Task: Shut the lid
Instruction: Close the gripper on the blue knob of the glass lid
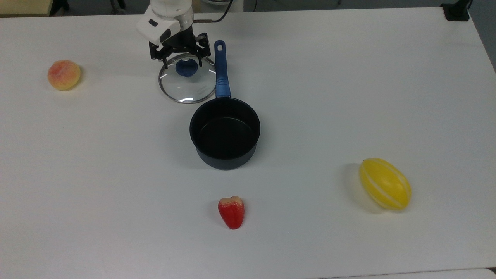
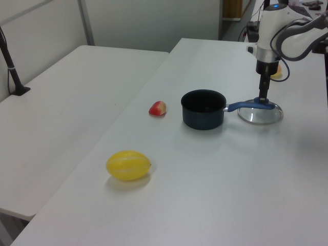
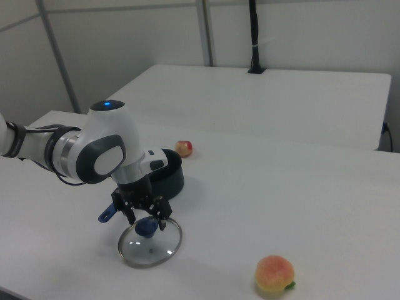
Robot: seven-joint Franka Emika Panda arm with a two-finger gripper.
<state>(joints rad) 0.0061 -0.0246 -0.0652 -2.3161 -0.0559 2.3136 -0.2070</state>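
Fingers spread, our black two-finger gripper [image 1: 182, 61] hangs right over the blue centre knob [image 1: 186, 68] of the round clear glass lid with the thin metal rim [image 1: 187, 83], one finger on either side of that knob and nothing pinched yet. In the right view the gripper [image 3: 144, 218] sits low, fingertips down around the knob's level, jaws apart.

We see the lid lying flat on the white table [image 1: 348, 97], its rim just beside the long blue handle [image 1: 221, 69] of the black saucepan [image 1: 224, 132]. The saucepan stands open and empty, below and to the right of the lid in the top view, close by. That is the line the coming carry turns on, we judge: from the gripper, the pan's mouth lies toward the top view's lower right, with the handle's long axis running up the picture alongside the lid.

Further out, a peach-coloured round fruit [image 1: 64, 74] rests at the top view's left, a red toy fruit [image 1: 231, 212] sits below the pan, and a yellow striped melon [image 1: 385, 184] lies far right.
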